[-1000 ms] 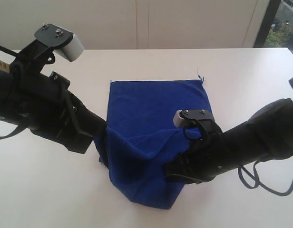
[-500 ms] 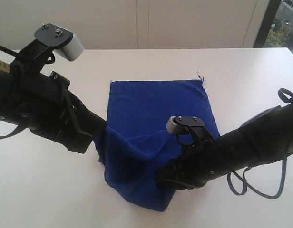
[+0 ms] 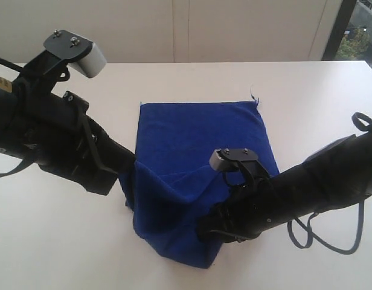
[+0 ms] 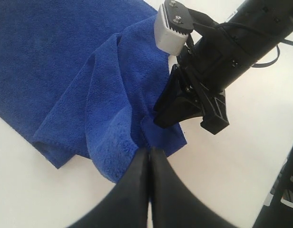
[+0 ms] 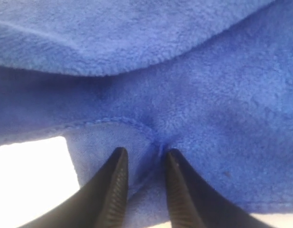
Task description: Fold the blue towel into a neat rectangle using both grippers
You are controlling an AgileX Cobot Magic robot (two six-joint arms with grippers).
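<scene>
A: State of left end effector?
B: Jaws pressed together, pinching the blue towel at its left edge; the cloth is lifted and bunched there.
A: Towel itself?
B: On the white desk. Far half is flat, near half is humped.
A: And right end effector?
B: At the towel's right near edge. Jaws are apart, straddling a fold; firm hold not discernible.

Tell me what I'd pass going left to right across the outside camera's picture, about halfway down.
Left arm → blue towel → right arm, all over the white table.
</scene>
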